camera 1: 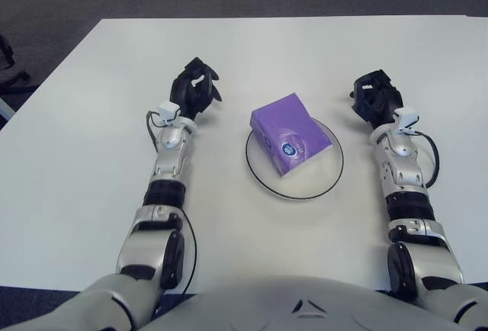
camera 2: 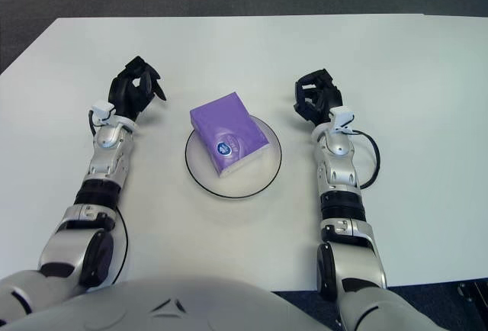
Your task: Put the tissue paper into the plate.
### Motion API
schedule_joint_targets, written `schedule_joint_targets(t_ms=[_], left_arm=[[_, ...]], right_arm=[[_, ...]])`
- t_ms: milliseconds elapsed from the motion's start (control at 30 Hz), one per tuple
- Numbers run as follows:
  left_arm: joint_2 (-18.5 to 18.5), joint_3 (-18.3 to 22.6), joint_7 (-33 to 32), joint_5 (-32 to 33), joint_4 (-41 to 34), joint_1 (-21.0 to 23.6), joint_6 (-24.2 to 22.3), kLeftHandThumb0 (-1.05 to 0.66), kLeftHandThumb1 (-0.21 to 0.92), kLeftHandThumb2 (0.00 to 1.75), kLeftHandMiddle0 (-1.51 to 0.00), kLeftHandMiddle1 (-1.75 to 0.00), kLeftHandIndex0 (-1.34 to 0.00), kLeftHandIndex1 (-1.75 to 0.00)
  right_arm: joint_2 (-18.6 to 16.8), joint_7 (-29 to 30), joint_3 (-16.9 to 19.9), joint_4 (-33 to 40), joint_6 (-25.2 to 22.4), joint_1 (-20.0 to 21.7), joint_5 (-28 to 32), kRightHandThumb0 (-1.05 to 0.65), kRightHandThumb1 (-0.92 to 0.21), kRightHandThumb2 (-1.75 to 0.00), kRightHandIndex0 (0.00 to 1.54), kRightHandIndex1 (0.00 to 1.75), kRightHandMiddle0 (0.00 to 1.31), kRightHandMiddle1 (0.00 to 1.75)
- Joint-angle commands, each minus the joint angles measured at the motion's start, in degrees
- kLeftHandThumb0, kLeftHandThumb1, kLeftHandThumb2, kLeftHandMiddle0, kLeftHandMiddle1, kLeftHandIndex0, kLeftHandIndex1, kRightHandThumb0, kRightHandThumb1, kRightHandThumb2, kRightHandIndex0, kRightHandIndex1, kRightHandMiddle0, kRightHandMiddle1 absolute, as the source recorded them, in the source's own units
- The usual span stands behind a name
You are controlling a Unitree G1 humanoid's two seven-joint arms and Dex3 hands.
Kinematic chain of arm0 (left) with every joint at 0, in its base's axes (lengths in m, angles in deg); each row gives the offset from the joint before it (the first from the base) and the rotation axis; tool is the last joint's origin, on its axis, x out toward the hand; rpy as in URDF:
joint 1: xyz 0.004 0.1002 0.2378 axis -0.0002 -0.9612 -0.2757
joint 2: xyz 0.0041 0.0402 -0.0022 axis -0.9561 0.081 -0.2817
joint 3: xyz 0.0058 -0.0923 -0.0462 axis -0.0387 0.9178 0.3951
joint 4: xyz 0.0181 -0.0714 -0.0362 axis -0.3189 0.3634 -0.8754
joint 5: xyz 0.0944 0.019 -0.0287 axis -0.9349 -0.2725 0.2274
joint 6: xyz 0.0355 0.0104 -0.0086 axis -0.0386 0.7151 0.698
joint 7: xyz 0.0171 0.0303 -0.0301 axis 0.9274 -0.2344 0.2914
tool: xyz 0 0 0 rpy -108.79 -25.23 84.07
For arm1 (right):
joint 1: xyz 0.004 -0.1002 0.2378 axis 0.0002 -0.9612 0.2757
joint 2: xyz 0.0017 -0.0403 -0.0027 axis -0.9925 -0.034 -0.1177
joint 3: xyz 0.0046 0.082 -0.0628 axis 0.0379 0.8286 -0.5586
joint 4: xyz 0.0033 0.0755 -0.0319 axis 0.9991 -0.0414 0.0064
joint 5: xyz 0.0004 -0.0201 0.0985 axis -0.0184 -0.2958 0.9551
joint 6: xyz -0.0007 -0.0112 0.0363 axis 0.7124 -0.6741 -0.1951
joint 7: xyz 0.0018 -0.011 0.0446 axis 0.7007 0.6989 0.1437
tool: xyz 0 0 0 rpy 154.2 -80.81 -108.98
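Note:
A purple pack of tissue paper (camera 1: 291, 133) lies inside the white plate (camera 1: 320, 182) with a dark rim, at the middle of the table; its far corner reaches the plate's upper left rim. My left hand (camera 1: 194, 89) is left of the plate, apart from the pack, its black fingers loosely curled around nothing. My right hand (camera 1: 374, 98) shows to the right of the plate, fingers curled and holding nothing.
The white table (camera 1: 252, 49) stretches out on all sides of the plate. Dark carpet lies beyond its far edge. A black cable (camera 1: 431, 155) loops beside my right forearm.

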Motion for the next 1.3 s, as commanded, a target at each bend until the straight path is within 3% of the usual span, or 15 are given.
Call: schedule_joint_targets(t_ms=[0, 267, 1267], left_arm=[[1.33, -1.60, -2.74, -2.79, -2.70, -15.23, -4.49, -0.32, 0.92, 0.50, -0.94, -1.75, -0.70, -1.75], [0.53, -0.99, -3.83, -3.57, -3.50, -14.39, -5.31, -0.32, 0.92, 0.49, -0.94, -1.75, -0.70, -1.75], [0.24, -0.13, -6.56, -3.89, 3.77, -11.19, 0.21, -0.32, 0.92, 0.47, -0.96, -1.75, -0.71, -1.75]], right_arm=[[-3.41, 0.22, 0.07, -2.64, 1.18, -8.00, 0.25, -0.37, -0.73, -0.76, 0.76, 1.75, 0.32, 1.75], [-3.35, 0.07, 0.13, -2.01, 1.11, -8.43, 0.45, -0.37, -0.73, -0.76, 0.76, 1.75, 0.32, 1.75], [-4.07, 2.20, 1.27, -0.10, -2.71, -8.15, 0.87, -0.37, -0.79, -0.69, 0.75, 1.75, 0.29, 1.75]])
